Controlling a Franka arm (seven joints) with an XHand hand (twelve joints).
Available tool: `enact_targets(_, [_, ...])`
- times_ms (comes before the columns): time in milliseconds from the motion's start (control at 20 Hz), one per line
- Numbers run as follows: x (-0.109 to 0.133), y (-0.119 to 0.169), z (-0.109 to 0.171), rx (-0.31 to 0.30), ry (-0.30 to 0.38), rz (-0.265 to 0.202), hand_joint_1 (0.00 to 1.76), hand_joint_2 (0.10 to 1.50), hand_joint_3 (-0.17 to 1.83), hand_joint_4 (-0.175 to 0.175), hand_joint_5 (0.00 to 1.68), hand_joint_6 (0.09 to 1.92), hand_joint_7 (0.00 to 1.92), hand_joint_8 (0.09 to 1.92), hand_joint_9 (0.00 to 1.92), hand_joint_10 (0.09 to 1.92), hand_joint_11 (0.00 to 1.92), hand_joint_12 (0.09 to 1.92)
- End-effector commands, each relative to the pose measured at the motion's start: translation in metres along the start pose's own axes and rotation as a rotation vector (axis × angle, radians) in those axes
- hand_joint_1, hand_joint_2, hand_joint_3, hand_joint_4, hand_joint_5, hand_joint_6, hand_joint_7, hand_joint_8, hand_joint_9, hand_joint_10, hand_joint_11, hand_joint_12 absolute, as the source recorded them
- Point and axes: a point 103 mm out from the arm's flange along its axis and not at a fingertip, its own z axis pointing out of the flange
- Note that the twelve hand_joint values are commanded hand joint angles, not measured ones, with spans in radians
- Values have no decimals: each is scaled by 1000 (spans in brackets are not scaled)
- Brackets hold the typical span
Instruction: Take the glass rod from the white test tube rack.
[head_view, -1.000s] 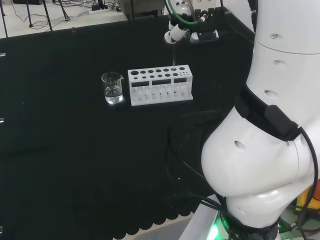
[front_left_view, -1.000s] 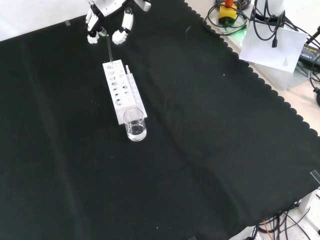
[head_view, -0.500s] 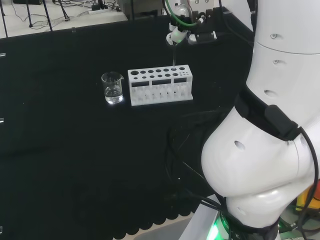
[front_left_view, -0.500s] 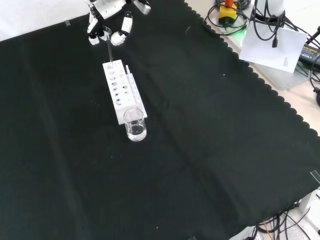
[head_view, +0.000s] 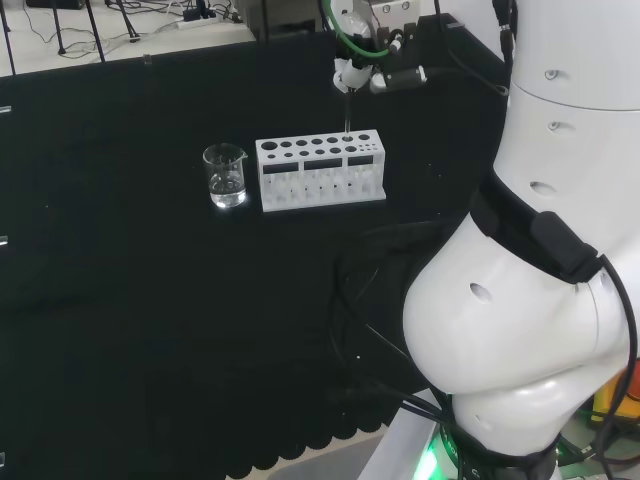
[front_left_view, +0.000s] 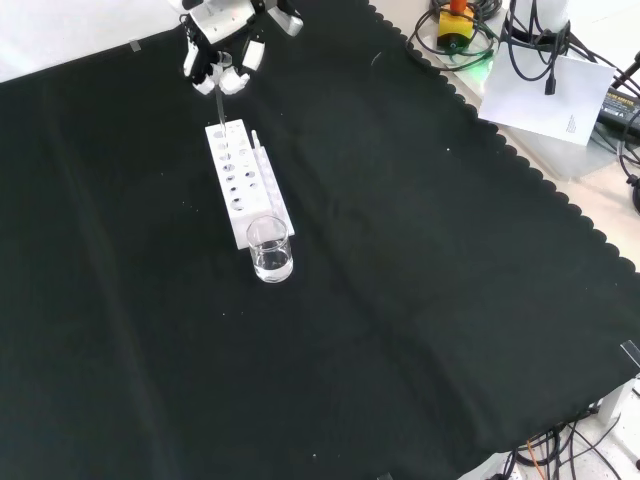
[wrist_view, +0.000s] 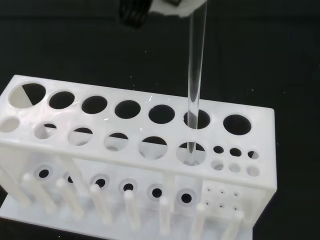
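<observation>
Glass rod (wrist_view: 196, 65) pinched in my hand (front_left_view: 222, 62), I judged a straight vertical lift best to clear the rack (wrist_view: 135, 150) hole.

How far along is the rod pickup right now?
Done: the hand is closed on the top of the glass rod. In hand: the lift, as the rod's lower end sits inside a hole of the white rack. Left: pulling it fully clear of the rack. The beaker is untouched.
</observation>
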Motion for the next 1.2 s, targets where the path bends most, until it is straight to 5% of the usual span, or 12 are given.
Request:
enact_targets(50, [7,5,-1,-12,-8,2,1186,1049,191,-175,900,1045,1168,1139,1576,1045,1738,770])
enact_targets(250, [2,7,-7,-43,0,28,1283,981,216,-175,1074,607,1074,1195,1467,1094,1567,726])
enact_targets(450, [-5,2,-32,-60,24,39,1299,947,238,-175,1180,399,1087,1175,1493,997,1559,699])
enact_targets(950, [-6,-36,-96,-160,89,29,1304,929,246,-175,1235,289,1110,1140,1544,918,1601,654])
enact_targets(1200, [5,-47,-121,-277,138,-5,1306,923,254,-175,1250,261,1113,1136,1555,905,1610,644])
